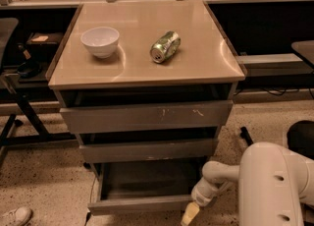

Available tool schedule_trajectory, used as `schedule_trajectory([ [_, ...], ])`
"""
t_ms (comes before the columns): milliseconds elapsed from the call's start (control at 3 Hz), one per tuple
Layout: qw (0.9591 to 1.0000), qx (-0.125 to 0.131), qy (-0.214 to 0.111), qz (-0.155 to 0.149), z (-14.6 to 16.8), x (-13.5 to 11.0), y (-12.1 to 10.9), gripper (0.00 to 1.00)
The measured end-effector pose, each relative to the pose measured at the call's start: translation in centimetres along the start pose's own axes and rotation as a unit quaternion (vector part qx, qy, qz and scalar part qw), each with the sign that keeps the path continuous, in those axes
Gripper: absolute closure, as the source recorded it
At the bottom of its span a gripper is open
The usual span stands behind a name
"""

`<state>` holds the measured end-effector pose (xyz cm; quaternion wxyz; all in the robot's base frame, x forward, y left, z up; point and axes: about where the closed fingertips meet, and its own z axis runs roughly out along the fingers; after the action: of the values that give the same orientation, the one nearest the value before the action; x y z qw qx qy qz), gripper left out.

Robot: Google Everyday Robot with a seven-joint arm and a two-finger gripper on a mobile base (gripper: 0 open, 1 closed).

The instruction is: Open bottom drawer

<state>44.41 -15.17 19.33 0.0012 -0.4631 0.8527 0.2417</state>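
The bottom drawer (140, 203) of the grey cabinet stands pulled out toward me. Its wide shallow grey tray (147, 180) shows inside. Above it sit the mid-sized grey front (147, 150) and the tallest grey front with pale scratch marks (146, 116), both only slightly out. My white arm reaches in from the lower right. My gripper (190, 214) is at the right front corner of the bottom drawer, by its front panel, with a yellowish tip showing at the picture's bottom edge.
A white bowl (100, 41) and a green can lying on its side (165, 46) rest on the cabinet's beige top (196, 68). A chair base (14, 112) stands at the left, a white shoe (14, 216) at the lower left. A counter with clutter runs behind.
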Motion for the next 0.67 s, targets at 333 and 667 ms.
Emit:
schedule_trajectory([
  [333, 0.9996, -0.022, 0.011, 0.015, -0.5, 1.8, 2.5, 0.00],
  [667, 0.9986, -0.031, 0.019, 0.039, -1.2, 4.0, 4.6, 0.00],
])
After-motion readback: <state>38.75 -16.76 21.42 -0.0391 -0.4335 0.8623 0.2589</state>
